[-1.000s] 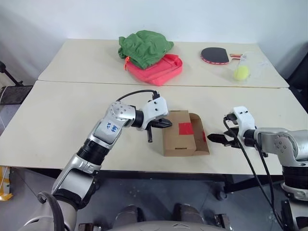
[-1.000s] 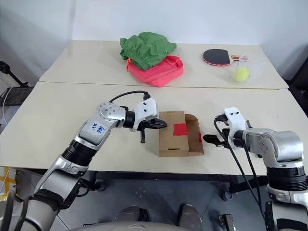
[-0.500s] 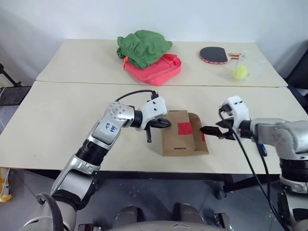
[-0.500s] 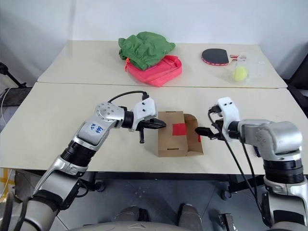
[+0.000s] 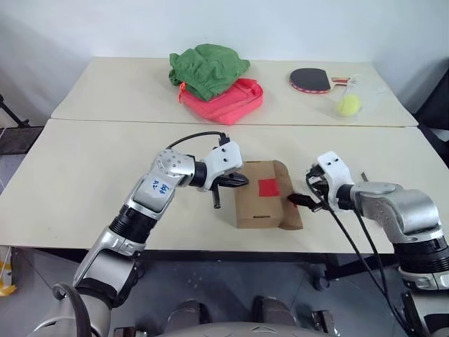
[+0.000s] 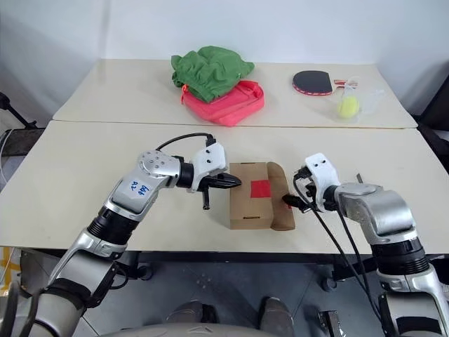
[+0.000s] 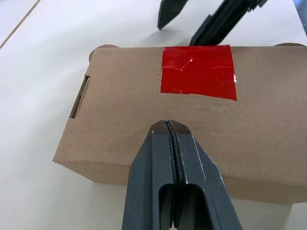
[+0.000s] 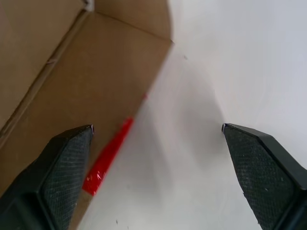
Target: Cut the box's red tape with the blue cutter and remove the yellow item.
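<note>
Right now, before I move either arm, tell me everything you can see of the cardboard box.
The box is a small brown cardboard carton lying flat on the near table, near its front edge. A square patch of red tape sits on its top face, cut through at the edge. A side flap on the robot's right stands partly open, with red tape along its edge. A slot shows at one end. The left gripper hovers shut at one side; the right gripper, fingers open, is at the flap.
</note>
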Controlling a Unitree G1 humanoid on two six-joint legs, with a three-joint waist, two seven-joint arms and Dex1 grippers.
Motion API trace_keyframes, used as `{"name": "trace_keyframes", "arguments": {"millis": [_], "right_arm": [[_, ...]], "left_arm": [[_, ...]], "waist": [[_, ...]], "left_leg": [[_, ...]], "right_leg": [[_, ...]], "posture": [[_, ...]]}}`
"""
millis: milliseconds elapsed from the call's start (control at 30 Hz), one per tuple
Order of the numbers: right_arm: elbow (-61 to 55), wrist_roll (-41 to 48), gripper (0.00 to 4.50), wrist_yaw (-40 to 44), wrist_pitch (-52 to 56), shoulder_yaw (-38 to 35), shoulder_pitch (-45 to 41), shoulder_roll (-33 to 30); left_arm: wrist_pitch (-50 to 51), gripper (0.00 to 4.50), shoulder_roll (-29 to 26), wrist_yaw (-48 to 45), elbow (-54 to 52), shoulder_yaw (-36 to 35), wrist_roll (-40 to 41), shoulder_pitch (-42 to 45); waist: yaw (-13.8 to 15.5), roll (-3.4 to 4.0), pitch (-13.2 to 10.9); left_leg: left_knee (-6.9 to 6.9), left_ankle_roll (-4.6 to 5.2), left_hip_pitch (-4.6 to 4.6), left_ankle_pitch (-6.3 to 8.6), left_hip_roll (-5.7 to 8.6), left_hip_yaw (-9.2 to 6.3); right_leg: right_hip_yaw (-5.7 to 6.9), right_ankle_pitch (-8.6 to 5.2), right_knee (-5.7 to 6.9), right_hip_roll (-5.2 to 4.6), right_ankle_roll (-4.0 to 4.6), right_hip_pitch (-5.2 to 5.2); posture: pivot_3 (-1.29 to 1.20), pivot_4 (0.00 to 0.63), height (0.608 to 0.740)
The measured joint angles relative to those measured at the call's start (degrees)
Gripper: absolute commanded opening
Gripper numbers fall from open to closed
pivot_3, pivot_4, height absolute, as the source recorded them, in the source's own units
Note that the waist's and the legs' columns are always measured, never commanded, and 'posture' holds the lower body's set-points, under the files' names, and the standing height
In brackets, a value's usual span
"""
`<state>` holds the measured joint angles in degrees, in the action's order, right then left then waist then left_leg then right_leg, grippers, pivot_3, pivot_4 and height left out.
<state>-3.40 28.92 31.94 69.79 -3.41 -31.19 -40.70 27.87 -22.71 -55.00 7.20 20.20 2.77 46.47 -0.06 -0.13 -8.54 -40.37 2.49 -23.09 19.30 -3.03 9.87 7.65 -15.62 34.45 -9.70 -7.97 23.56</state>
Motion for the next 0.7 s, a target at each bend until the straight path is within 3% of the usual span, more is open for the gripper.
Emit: {"name": "trace_keyframes", "arguments": {"millis": [133,200,367,600,700], "right_arm": [[8.72,9.97,4.48,9.30,8.26,-9.78,-3.25,-0.82],[11.34,13.53,4.48,14.09,11.12,-10.53,-3.34,-1.77],[18.45,12.36,4.48,20.88,8.85,-2.76,-3.37,-3.76],[28.91,8.08,4.48,27.65,-0.03,2.74,-8.96,-1.46],[30.04,6.29,3.88,30.15,-2.36,4.94,-9.28,-1.14]], "left_arm": [[-0.49,0.00,0.07,-0.48,0.39,-0.38,0.31,-0.07],[-0.82,0.00,-0.01,-0.92,0.51,-0.52,0.34,-0.10],[-1.60,0.00,-0.32,-1.49,0.49,-0.73,0.35,-0.25],[-1.80,0.00,-0.73,-1.77,0.25,-1.62,0.42,-1.06],[-1.60,0.00,-0.79,-1.77,-0.10,-1.88,0.52,-1.36]], "waist": [[-0.01,0.00,0.00],[-0.05,0.00,0.00],[-0.20,0.00,0.00],[-0.41,-0.01,0.01],[-0.52,-0.12,0.07]], "left_leg": [[0.04,0.00,0.01,0.00,-0.03,0.00],[0.13,0.00,0.01,0.00,-0.02,0.00],[0.24,-0.01,0.01,-0.01,0.19,0.09],[0.25,-0.08,0.17,-0.04,0.18,0.13],[0.28,-0.09,0.23,-0.03,0.16,0.13]], "right_leg": [[0.01,0.00,-0.01,0.01,0.00,0.00],[0.02,0.00,-0.05,0.01,0.00,0.01],[0.02,0.00,-0.13,0.01,0.00,0.07],[0.03,0.00,-0.06,0.05,-0.01,-0.02],[0.03,0.00,-0.04,0.05,-0.01,-0.05]], "posture": [[0.00,0.150,0.740],[0.00,0.150,0.740],[0.00,0.150,0.740],[0.00,0.150,0.740],[0.00,0.150,0.740]]}}
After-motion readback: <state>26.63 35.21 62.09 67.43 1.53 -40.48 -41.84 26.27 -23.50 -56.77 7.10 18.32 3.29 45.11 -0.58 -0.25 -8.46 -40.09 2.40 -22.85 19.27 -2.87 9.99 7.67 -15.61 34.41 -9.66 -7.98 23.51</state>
